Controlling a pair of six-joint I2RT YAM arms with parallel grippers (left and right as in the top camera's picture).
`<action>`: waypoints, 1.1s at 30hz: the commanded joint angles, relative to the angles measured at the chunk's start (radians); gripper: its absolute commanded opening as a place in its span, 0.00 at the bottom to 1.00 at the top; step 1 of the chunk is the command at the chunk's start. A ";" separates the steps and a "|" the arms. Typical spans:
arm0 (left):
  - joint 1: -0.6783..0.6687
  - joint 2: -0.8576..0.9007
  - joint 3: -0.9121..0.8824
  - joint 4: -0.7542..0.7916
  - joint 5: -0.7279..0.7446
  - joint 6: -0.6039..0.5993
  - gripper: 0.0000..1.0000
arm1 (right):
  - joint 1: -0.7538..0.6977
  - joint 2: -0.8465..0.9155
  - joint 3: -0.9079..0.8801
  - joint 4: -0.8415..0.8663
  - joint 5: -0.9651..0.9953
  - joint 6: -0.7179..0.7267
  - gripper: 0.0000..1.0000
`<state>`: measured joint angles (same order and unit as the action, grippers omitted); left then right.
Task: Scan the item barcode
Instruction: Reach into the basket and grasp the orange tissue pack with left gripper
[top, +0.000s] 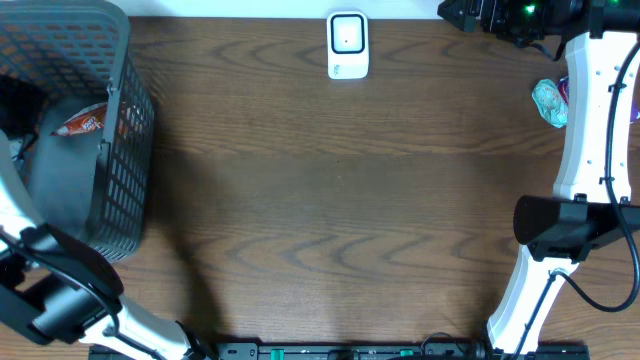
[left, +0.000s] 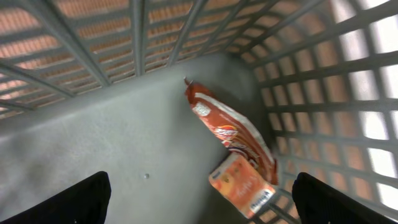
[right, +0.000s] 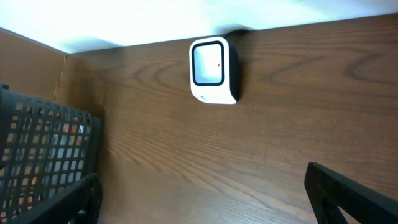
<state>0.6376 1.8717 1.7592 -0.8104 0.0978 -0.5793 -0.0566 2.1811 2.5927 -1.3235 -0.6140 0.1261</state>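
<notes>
One basket (top: 130, 150), one scanner (top: 347, 45), and four items. Two of them lie in the basket against its wall: a red pouch (left: 227, 130) and a small orange packet (left: 242, 186), touching each other. One teal-wrapped item (top: 549, 102) and a purple one sit on the table (top: 330, 200) at the right edge, beside the right arm. The left arm reaches down into the basket; the left gripper (left: 202, 186) hangs above the floor beside the packet, jaws spread wide, holding nothing. The right arm stretches along the table's right side, and the right gripper (right: 202, 180) faces the scanner, also wide apart and empty.
</notes>
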 joint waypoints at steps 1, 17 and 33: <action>-0.005 0.049 0.007 0.013 -0.008 -0.002 0.92 | 0.002 0.002 0.008 -0.002 -0.016 0.008 0.99; -0.116 0.152 -0.011 0.092 -0.002 0.025 0.84 | 0.002 0.002 0.008 -0.002 -0.016 0.008 0.99; -0.224 0.156 -0.092 0.085 -0.091 0.093 0.82 | 0.002 0.002 0.008 -0.002 -0.016 0.008 0.99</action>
<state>0.4095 2.0201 1.6943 -0.7364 0.0444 -0.5022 -0.0566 2.1815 2.5927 -1.3231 -0.6140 0.1261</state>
